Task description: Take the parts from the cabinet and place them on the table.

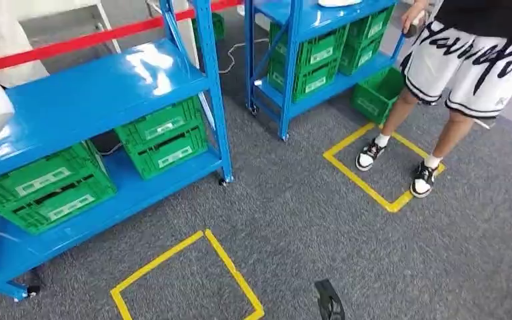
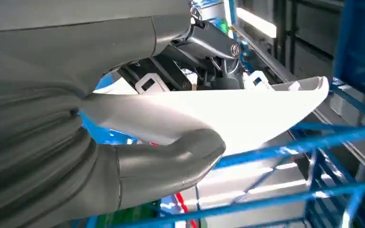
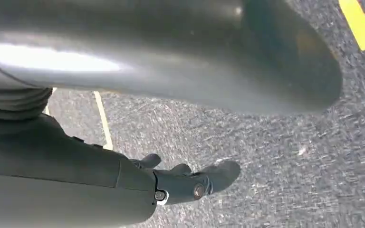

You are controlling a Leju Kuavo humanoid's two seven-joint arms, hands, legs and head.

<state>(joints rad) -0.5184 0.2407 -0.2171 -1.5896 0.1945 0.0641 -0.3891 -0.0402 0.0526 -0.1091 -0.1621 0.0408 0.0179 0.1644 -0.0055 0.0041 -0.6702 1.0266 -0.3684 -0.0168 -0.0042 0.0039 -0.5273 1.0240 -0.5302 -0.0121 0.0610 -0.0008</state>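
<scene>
Grey carpet [image 1: 293, 220] | yellow tape squares [image 1: 187, 280] | blue racks [image 1: 87, 100], green crates [image 1: 163, 137]

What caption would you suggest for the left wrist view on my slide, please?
Left hand holds a white moulded part beside blue shelving.

Left of the right hand [image 1: 329, 301], a blue shelf rack [image 1: 93, 93] stands on grey carpet [image 1: 293, 220], green crates [image 1: 163, 137] on its lower shelf. Farther ahead, a second rack [image 1: 307, 20] holds more crates [image 1: 313, 57].
</scene>
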